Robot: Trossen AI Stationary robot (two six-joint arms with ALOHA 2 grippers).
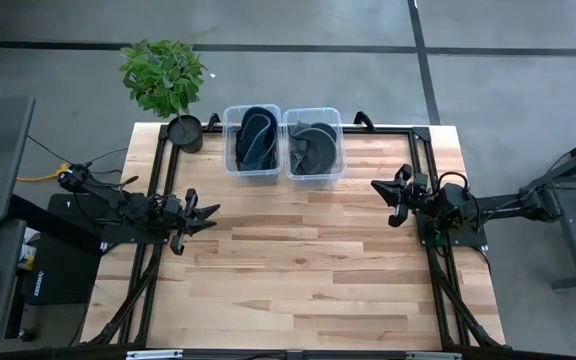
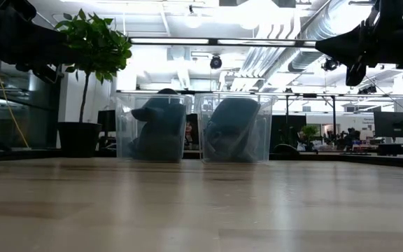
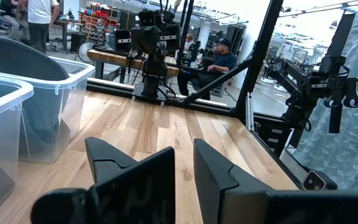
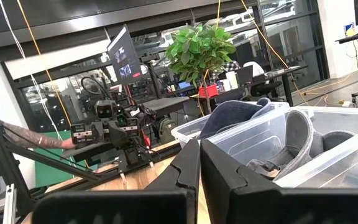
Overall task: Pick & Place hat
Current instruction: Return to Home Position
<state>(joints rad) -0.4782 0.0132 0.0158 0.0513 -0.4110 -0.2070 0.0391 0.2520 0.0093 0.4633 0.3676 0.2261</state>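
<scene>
Two hats sit in two clear bins at the table's far edge. The dark blue hat (image 1: 256, 135) (image 4: 235, 115) fills the left bin (image 1: 230, 150). The grey hat (image 1: 313, 145) (image 4: 297, 134) lies in the right bin (image 1: 338, 150). My left gripper (image 1: 206, 208) (image 3: 184, 149) hovers over the table's left part, pointing right, shut and with nothing in it. My right gripper (image 1: 386, 200) (image 4: 199, 144) hovers over the right part, pointing left, shut and empty. Both grippers are well clear of the bins.
A potted plant (image 1: 168, 85) stands at the far left corner beside the left bin. A black frame (image 1: 423, 150) runs along the table's sides. Bare wood (image 1: 298, 260) stretches between the arms and toward the near edge. People show in the room beyond.
</scene>
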